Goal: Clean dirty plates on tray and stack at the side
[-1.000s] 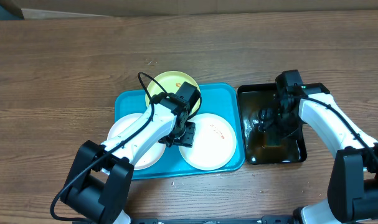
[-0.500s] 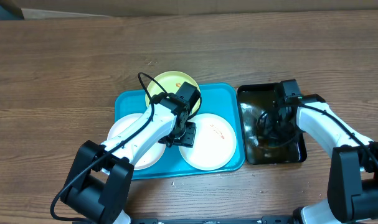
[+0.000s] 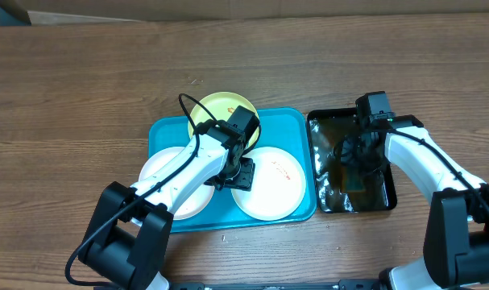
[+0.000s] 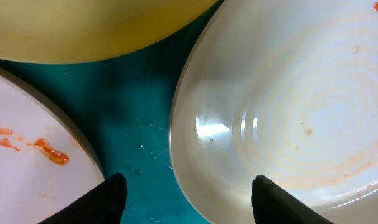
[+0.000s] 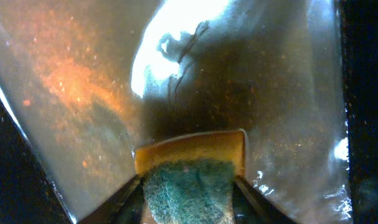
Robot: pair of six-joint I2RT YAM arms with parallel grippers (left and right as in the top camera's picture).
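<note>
Right wrist: right gripper [image 5: 189, 186] pinches sponge [image 5: 192, 155] over black tray [image 3: 387, 198]. Left gripper [image 4: 190, 190] open, empty, straddling white plate [image 4: 288, 112] rim on teal tray [image 4: 136, 118].

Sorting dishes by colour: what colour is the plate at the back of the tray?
The back plate is pale yellow-green, clearest in the overhead view.

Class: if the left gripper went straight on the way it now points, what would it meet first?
Probably the right white plate's rim, which lies between the left gripper's open fingers, with the teal tray just beside it; depth is hard to judge.
</note>
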